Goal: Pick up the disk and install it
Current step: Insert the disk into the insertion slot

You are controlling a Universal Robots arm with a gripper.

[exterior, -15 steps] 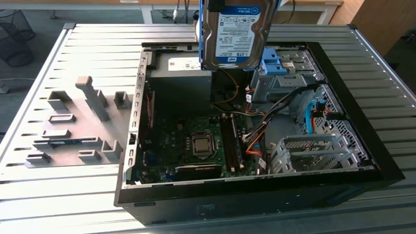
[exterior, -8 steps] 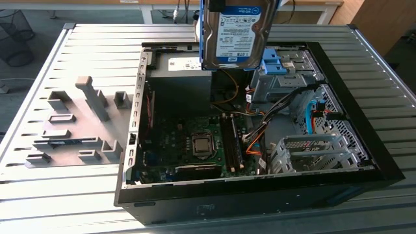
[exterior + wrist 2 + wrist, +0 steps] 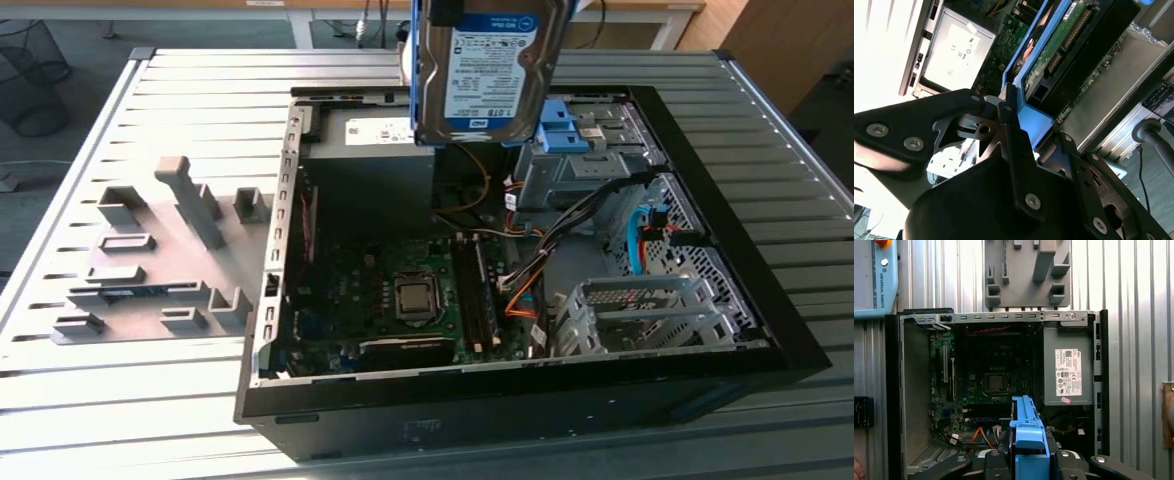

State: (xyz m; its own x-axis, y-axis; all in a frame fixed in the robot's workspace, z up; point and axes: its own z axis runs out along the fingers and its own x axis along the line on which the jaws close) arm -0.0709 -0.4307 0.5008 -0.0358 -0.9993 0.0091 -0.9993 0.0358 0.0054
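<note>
Exterior view, top middle: the disk (image 3: 487, 70) is held clamped by the gripper (image 3: 1026, 122) above the open computer (image 3: 286, 200), and orange wires (image 3: 527, 270) could be hit if it slips.

**Hard daylight, burnt highlights, dark case**

Bright daylight throughout, seemingly from beyond the far edge of the exterior view. Pale sheen on the ribbed counter (image 3: 134, 400); deep shadow inside the open computer case (image 3: 534, 400), motherboard (image 3: 387, 270) dim. Soft glare on the label of the disk (image 3: 483, 70). In the second wrist view, counter burnt out to plain white beside the grey box (image 3: 956, 57), gripper (image 3: 1004, 112) a near-black silhouette against it. In the first wrist view, even light on the ribs, murky case floor.
</note>
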